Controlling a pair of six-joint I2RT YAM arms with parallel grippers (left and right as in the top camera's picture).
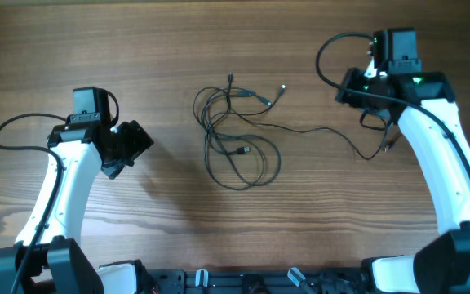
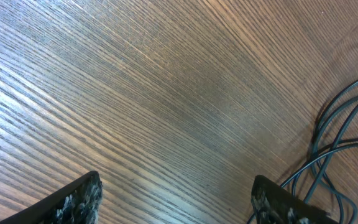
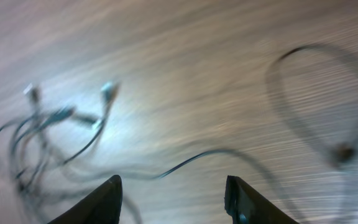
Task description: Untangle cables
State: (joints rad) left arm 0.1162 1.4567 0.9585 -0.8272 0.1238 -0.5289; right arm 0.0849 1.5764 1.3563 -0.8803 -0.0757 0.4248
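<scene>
The cables (image 1: 237, 135) lie as a tangle of thin dark loops with small silvery plug tips at the table's middle. One strand (image 1: 333, 135) runs out to the right and ends near my right arm. My left gripper (image 1: 129, 145) is open and empty, left of the tangle; in the left wrist view (image 2: 176, 196) its fingers frame bare wood, with cable loops (image 2: 344, 137) at the right edge. My right gripper (image 1: 364, 86) is open and empty, above the table to the right of the tangle. The blurred right wrist view (image 3: 173, 196) shows the strand (image 3: 197, 155) and plug tips (image 3: 107, 90).
The wooden table (image 1: 137, 49) carries only the cables. Thick black arm cables loop beside each arm, one at the left (image 1: 11, 135) and one at the upper right (image 1: 333, 49). The arm bases sit at the front edge (image 1: 243, 282).
</scene>
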